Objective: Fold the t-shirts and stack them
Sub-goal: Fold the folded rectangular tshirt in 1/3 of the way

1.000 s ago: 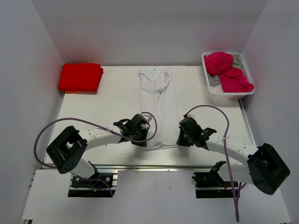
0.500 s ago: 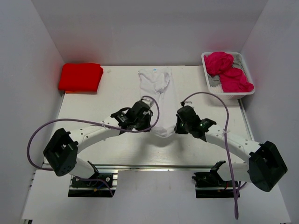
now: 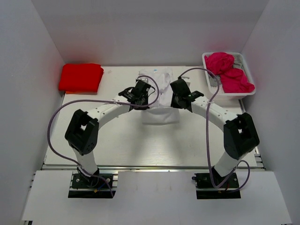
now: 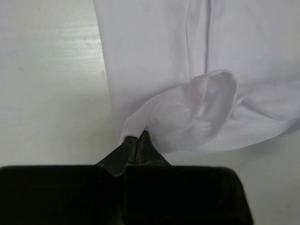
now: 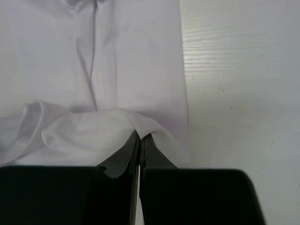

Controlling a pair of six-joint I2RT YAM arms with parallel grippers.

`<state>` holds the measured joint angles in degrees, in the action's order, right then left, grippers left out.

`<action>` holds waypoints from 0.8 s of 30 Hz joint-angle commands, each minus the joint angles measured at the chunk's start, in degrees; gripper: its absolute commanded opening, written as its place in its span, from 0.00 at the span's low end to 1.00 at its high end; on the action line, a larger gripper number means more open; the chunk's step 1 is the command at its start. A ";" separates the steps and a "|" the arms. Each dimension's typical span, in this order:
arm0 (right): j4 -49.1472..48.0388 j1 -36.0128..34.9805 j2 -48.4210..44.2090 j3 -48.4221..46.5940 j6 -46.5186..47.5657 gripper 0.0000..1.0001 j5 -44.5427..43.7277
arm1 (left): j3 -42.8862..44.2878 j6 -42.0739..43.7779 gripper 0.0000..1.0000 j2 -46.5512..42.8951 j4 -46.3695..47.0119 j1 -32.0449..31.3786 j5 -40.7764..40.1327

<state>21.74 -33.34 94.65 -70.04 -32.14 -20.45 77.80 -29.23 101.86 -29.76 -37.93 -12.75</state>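
Note:
A white t-shirt (image 3: 161, 115) lies lengthwise mid-table, its near half doubled back over itself toward the collar. My left gripper (image 3: 146, 96) is shut on the hem's left corner; in the left wrist view its tips (image 4: 138, 137) pinch a lifted fold of the white t-shirt (image 4: 154, 56). The hem's right corner is pinched the same way by my right gripper (image 3: 176, 98), its tips (image 5: 140, 137) closed on white cloth (image 5: 131, 56). At the back left lies a folded red t-shirt (image 3: 80, 77). Magenta-pink t-shirts (image 3: 229, 72) are bunched in the basket.
The white wire basket (image 3: 210, 85) stands at the back right corner, close to the right arm's elbow. Grey walls close in the table (image 3: 117, 140) on three sides. Purple cables loop off both arms.
Both grippers have carried the white shirt's near hem away from the table's front edge toward the collar, doubling the shirt over. Both arms now reach far out.

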 commanded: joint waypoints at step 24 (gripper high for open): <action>2.78 9.35 22.32 -25.05 7.00 0.00 3.48 | 23.35 7.00 0.00 19.85 2.25 9.54 5.45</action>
<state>24.14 -24.99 115.31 -91.85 -26.81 -17.19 97.95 -22.92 121.62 -27.92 -29.19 -8.88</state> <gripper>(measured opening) 0.012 0.021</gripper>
